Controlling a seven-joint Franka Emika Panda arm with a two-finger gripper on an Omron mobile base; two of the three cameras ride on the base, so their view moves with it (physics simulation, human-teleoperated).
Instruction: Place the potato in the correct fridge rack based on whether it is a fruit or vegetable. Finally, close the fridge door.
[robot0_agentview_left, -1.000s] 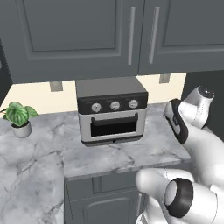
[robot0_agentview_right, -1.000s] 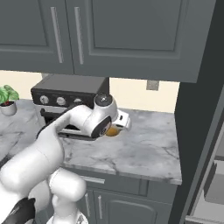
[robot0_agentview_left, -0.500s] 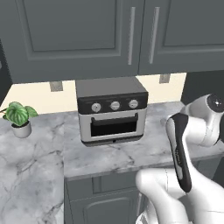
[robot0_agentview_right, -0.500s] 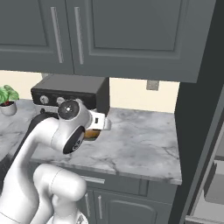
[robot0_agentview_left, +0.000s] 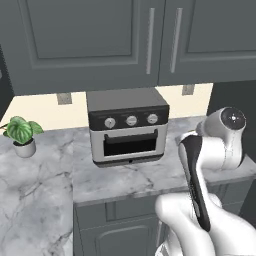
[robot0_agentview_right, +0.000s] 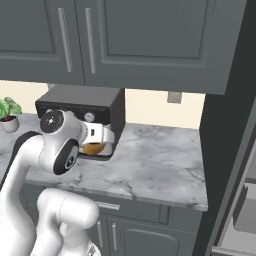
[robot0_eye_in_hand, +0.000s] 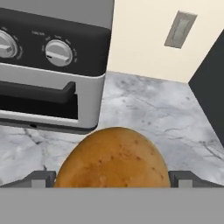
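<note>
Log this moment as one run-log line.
stage: carrying potato | hand: potato between its fingers, above marble counter | nearby: toaster oven beside it | fridge door: not yet closed

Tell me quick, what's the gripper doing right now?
Gripper: jaws wide, the potato sits between the fingertips; they are holding it.

No readable text; tiny illegible marks around the toaster oven (robot0_eye_in_hand: 48, 65) knobs.
</note>
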